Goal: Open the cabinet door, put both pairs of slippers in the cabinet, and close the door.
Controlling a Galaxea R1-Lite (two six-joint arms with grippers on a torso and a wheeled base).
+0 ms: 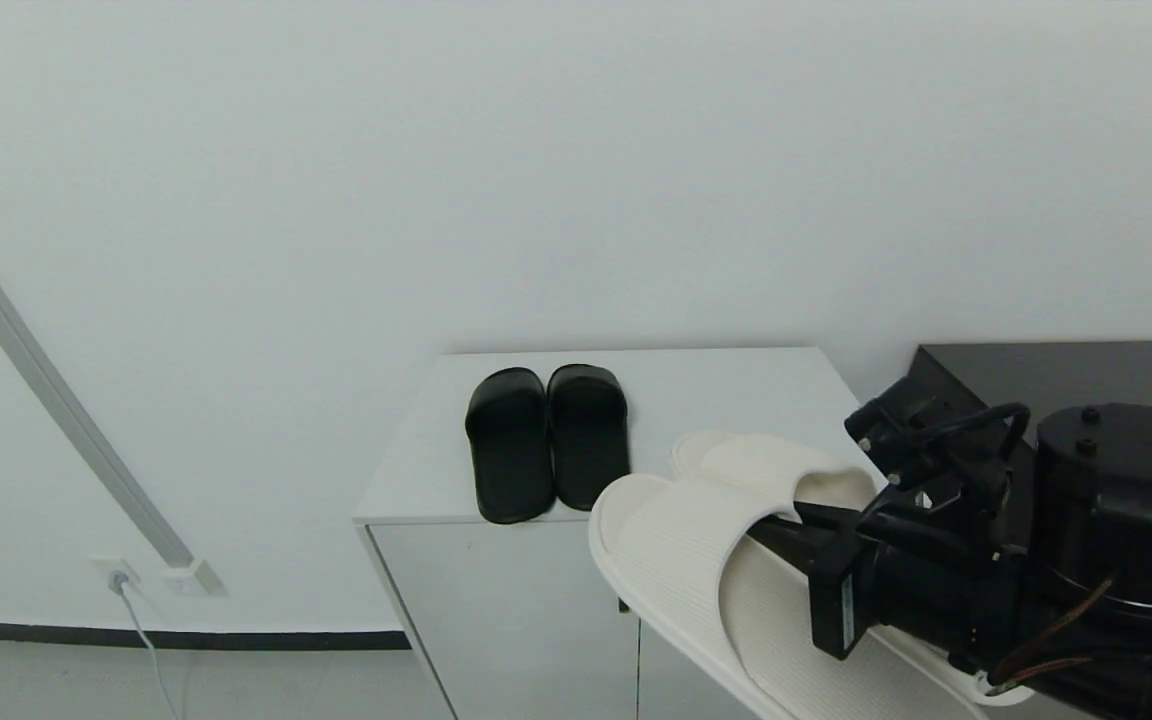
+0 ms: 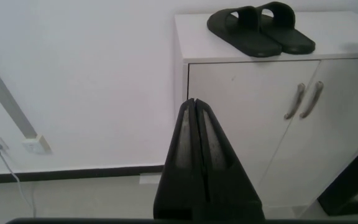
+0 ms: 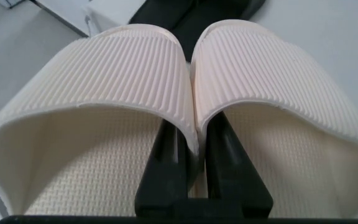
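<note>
Evidently early in the job, the white cabinet [image 1: 736, 390] stands with both doors shut and its paired handles [image 2: 303, 99] untouched; the black slippers [image 1: 546, 440] lie side by side on the cabinet's top, toward its left; the white slippers [image 1: 696, 540] ride on the right gripper [image 1: 816, 530], lifted at the cabinet's front right corner and overhanging its front edge; that gripper's fingers [image 3: 166, 168] run under the two straps, one into each slipper, clamping the adjoining strap walls between them; the left gripper [image 2: 196, 124], fingers pressed together on nothing, sits in front of the cabinet, below its top and apart from the doors; by the look of it no step is finished: a door is yet to open, both pairs are yet to go inside, and the closing comes last; the door probably falls to the free left gripper.
</note>
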